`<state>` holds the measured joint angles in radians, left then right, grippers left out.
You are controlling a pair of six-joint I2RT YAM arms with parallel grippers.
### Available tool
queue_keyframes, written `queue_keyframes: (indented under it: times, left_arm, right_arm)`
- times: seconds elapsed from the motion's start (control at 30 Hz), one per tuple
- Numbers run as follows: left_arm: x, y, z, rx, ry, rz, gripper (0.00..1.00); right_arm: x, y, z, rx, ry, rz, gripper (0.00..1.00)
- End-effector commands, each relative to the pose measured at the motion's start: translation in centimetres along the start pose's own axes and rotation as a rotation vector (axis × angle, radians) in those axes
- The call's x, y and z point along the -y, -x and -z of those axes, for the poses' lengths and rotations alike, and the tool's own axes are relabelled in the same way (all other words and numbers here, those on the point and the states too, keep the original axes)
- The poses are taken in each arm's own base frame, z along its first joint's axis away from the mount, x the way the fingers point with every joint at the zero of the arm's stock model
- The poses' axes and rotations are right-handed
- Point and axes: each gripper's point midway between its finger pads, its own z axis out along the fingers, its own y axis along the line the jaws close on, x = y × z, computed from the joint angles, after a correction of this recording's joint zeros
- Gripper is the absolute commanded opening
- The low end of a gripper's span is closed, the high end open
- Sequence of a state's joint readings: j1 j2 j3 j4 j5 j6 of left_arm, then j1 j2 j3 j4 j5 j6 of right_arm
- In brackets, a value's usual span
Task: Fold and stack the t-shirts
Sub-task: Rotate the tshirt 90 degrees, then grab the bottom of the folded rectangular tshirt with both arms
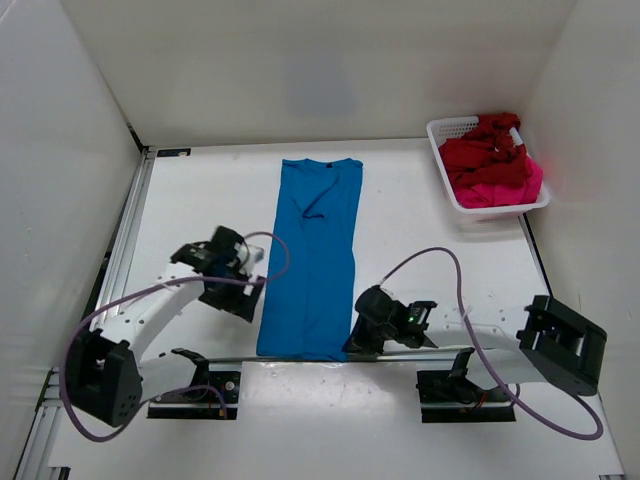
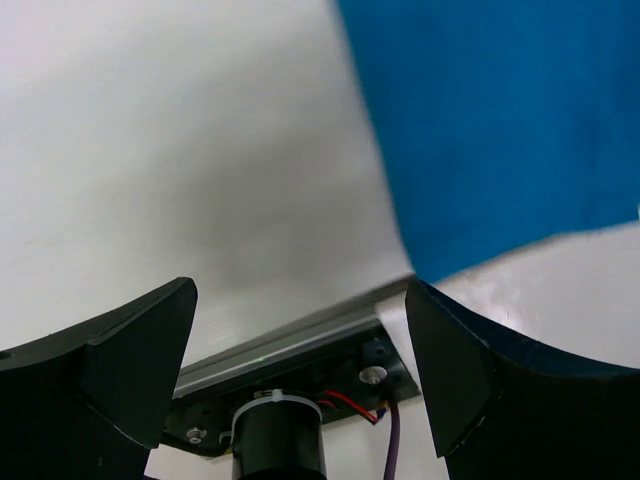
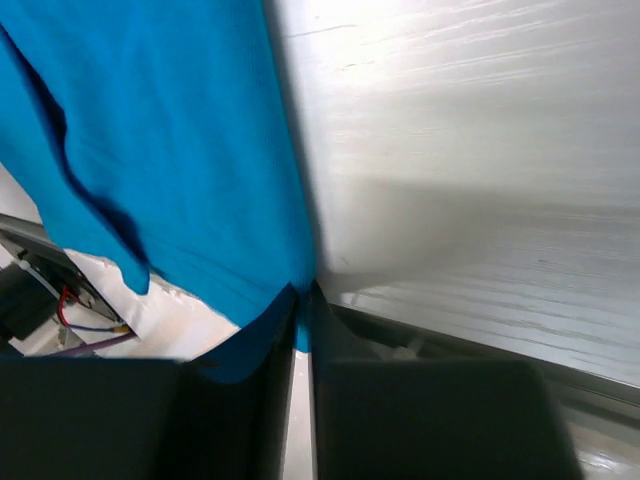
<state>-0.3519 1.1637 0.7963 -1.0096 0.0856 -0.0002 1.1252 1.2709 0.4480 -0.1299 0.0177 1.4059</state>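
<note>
The bright blue t-shirt (image 1: pixel 315 250) lies on the table as a long narrow strip, sleeves folded in, collar at the far end. My right gripper (image 1: pixel 352 345) is shut on its near right hem corner; the wrist view shows blue cloth (image 3: pixel 170 150) pinched between the closed fingers (image 3: pixel 245 400). My left gripper (image 1: pixel 240 300) is open and empty just left of the shirt's near left edge (image 2: pixel 500 130). The dark red t-shirt (image 1: pixel 485 152) and the pink-magenta t-shirt (image 1: pixel 505 190) lie crumpled in the basket.
A white mesh basket (image 1: pixel 445 130) stands at the far right of the table. Grey walls close in the table on three sides. A metal rail (image 1: pixel 300 358) with the arm bases runs along the near edge.
</note>
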Motion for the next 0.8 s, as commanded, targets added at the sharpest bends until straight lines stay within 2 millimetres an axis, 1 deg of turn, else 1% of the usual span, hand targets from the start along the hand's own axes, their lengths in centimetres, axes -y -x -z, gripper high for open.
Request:
queue_keyframes:
  times: [0.0,0.03,0.1,0.17,0.2,0.23,0.27,0.3,0.37,0.47,0.5,0.53,0.57,0.6,0.63,0.67,0.7,0.77]
  left_arm:
    - [2.7,-2.0,-0.8,-0.073,-0.033,-0.151,0.97]
    - [3.4,-2.5,-1.4,-0.099,-0.042,-0.202,0.98]
    - [4.0,-3.1,-2.2,-0.118,-0.056,-0.232,0.98]
    - [4.8,-3.4,-3.1,-0.112,-0.082,-0.259,0.98]
    - [5.4,-3.5,-3.3,-0.110,-0.121,-0.258,0.98]
    - [6.1,-3.6,-3.5,-0.109,-0.148,-0.272,0.98]
    - [6.4,-3.7,-4.1,-0.099,-0.147,-0.303,0.98]
    - [6.4,-3.4,-4.4,-0.082,-0.135,-0.314,0.98]
    - [6.6,-2.6,-4.6,-0.049,-0.140,-0.317,0.98]
    - [6.8,-2.8,-5.2,-0.072,-0.149,-0.315,0.98]
    - [6.8,-2.9,-5.7,-0.093,-0.145,-0.313,0.98]
    - [6.9,-2.5,-5.9,-0.090,-0.146,-0.313,0.95]
    - [6.9,-2.4,-6.2,-0.093,-0.145,-0.313,0.92]
    - [6.9,-2.6,-6.4,-0.107,-0.143,-0.312,0.90]
    - [6.8,-2.9,-6.7,-0.128,-0.140,-0.310,0.87]
    - [6.9,-3.1,-6.8,-0.139,-0.147,-0.309,0.84]
    - [6.9,-3.1,-6.8,-0.139,-0.147,-0.309,0.83]
    - [6.8,-3.7,-7.3,-0.167,-0.152,-0.305,0.77]
  right_arm:
    - [4.3,-0.4,0.4,-0.043,-0.114,0.108,0.21]
    - [2.7,-0.1,0.7,-0.034,-0.072,0.134,0.28]
    - [1.9,0.0,1.1,-0.044,-0.065,0.198,0.39]
    - [0.6,0.2,1.5,-0.041,-0.053,0.224,0.40]
    - [0.9,0.2,1.5,-0.045,-0.061,0.243,0.40]
    - [0.3,0.5,1.6,-0.032,-0.051,0.244,0.42]
    - [0.4,0.5,1.6,-0.032,-0.051,0.255,0.42]
    - [0.6,0.5,1.6,-0.035,-0.061,0.254,0.42]
    - [0.6,0.5,1.6,-0.035,-0.061,0.254,0.42]
    - [0.8,0.4,1.5,-0.039,-0.071,0.253,0.42]
    - [1.0,0.4,1.3,-0.041,-0.080,0.253,0.43]
    - [0.7,0.2,1.1,-0.051,-0.064,0.253,0.43]
    - [0.7,0.3,1.1,-0.052,-0.063,0.276,0.44]
    - [0.5,0.1,1.0,-0.064,-0.053,0.276,0.46]
    - [0.3,0.1,0.9,-0.064,-0.052,0.285,0.46]
    - [-0.3,0.0,1.1,-0.071,-0.037,0.295,0.48]
    - [0.2,0.0,0.7,-0.078,-0.058,0.293,0.50]
    - [-0.6,-0.2,0.6,-0.094,-0.041,0.304,0.50]
